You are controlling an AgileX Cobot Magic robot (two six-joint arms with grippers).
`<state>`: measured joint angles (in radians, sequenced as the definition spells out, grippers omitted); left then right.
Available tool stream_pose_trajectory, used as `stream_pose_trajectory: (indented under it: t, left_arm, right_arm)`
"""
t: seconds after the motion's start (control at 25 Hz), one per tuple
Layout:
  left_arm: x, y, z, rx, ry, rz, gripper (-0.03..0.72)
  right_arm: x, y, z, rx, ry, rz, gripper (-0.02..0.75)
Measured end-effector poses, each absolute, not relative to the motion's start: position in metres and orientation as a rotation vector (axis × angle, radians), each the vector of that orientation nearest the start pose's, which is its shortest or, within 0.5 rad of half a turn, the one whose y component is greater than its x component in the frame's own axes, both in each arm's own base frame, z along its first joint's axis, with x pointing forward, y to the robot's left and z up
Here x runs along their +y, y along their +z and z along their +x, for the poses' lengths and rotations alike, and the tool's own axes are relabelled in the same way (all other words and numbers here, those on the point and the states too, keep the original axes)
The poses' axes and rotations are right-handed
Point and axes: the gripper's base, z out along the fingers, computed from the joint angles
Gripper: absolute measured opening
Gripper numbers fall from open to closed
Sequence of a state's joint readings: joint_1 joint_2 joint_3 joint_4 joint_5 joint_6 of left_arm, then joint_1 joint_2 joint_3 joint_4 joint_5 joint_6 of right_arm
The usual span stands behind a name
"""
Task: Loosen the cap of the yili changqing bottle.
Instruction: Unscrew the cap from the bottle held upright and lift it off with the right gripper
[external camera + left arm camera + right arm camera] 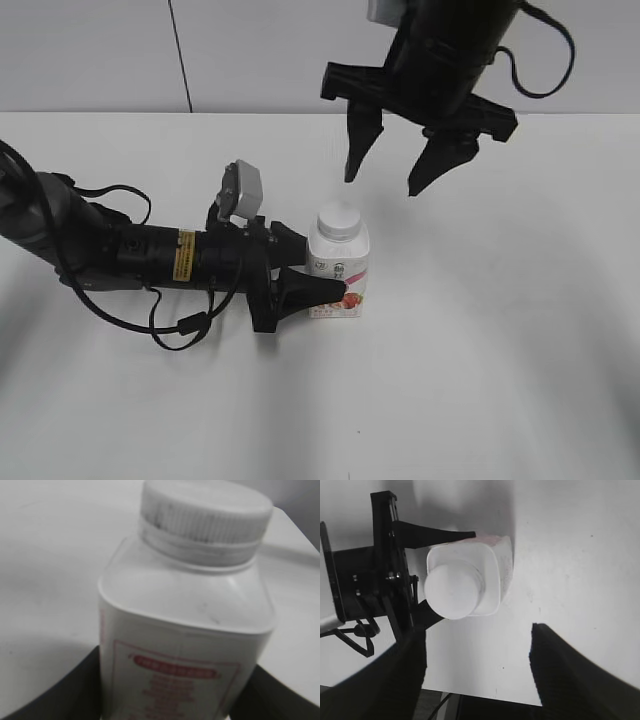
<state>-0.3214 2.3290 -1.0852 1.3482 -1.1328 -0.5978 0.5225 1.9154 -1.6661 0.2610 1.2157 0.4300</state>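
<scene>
The yili changqing bottle stands upright on the white table, white with a pink-red label, its white ribbed cap on top. My left gripper lies low on the table and is shut on the bottle's body from the left. In the left wrist view the bottle and cap fill the frame between the jaws. My right gripper is open and empty, hanging in the air above and to the right of the cap. In the right wrist view the cap and bottle sit up-left of the open jaws.
The left arm with its cables lies along the table on the left. The table's far edge meets a grey wall behind the right arm.
</scene>
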Motion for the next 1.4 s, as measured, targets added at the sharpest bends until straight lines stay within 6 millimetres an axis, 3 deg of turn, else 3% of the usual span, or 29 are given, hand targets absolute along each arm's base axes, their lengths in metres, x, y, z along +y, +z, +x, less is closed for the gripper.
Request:
stream_pose_trajectory:
  t: [0.32, 0.76, 1.4]
  left_arm:
    - [-0.195, 0.053, 0.331, 1.611, -1.114, 1.274, 0.421]
    - [-0.195, 0.053, 0.331, 1.611, -1.114, 1.274, 0.419]
    - [-0.195, 0.053, 0.331, 1.612, -1.113, 1.275, 0.419]
  right_arm:
    - [0.236, 0.244, 0.346, 3.101, 0.45, -0.064, 0.512]
    - [0.259, 0.223, 0.345, 3.088, 0.48, -0.1, 0.512]
    - [0.26, 0.214, 0.349, 3.08, 0.451, -0.102, 0.51]
